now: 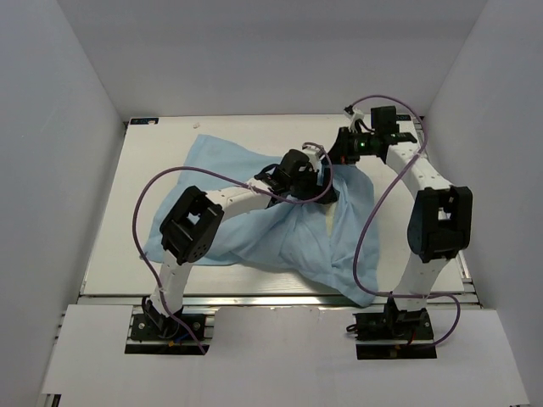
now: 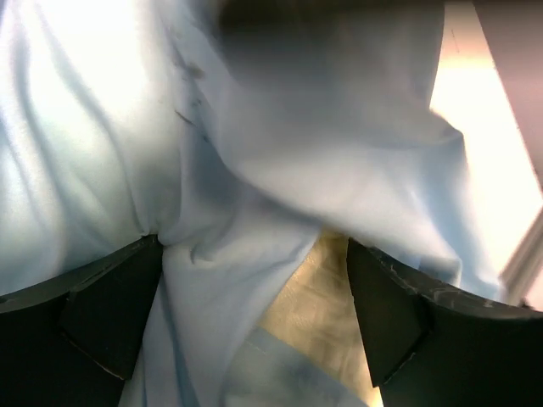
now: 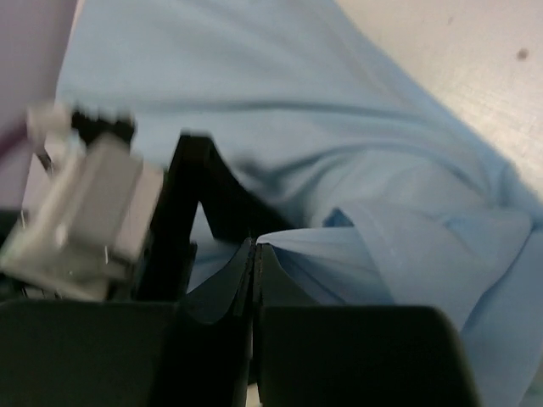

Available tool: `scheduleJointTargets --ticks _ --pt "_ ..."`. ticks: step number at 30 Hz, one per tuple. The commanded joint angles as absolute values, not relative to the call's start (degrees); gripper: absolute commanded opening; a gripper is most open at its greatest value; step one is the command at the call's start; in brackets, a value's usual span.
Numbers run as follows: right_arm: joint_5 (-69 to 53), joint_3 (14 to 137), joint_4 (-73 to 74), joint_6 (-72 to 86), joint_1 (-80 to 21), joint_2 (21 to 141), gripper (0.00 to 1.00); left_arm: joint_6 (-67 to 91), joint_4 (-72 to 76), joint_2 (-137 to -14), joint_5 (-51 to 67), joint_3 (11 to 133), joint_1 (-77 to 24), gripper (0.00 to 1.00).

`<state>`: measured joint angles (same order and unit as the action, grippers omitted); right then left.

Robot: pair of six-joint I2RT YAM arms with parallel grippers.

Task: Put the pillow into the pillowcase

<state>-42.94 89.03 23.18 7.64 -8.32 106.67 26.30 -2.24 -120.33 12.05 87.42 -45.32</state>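
Pale-blue pillowcase (image 2: 339,170) cloth over cream pillow (image 2: 312,298)

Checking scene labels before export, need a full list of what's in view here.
pillowcase: 1, light blue, rumpled across the middle of the table, under both arms
pillow: 1, cream, mostly hidden by the pillowcase; only a strip shows between its folds
table: 1, white, fills the floor of the enclosure
speck: 1, dark brown, near the table's far edge; too small to identify
cables: 2, purple, one looped along each arm
left gripper: 1, black, open, low over the cloth, with the strip of pillow between its fingers
right gripper: 1, black, shut on an edge of the pillowcase at the far right
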Motion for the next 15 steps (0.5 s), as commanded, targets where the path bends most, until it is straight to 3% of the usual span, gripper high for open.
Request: scheduleJointTargets --ticks 1,6,15 --pt "-45.53 83.69 21.97 2.48 -8.70 97.85 0.00 31.28 -8.79 -116.38 16.96 87.63 -42.30 0.98" --pt "-45.18 72.88 20.13 0.18 -7.38 90.89 0.00 31.03 -10.10 -111.37 16.44 84.03 -36.14 0.98" --pt "-47.11 70.40 18.55 1.23 -7.38 88.51 0.00 30.15 -9.67 -105.03 18.71 77.43 -34.72 0.98"
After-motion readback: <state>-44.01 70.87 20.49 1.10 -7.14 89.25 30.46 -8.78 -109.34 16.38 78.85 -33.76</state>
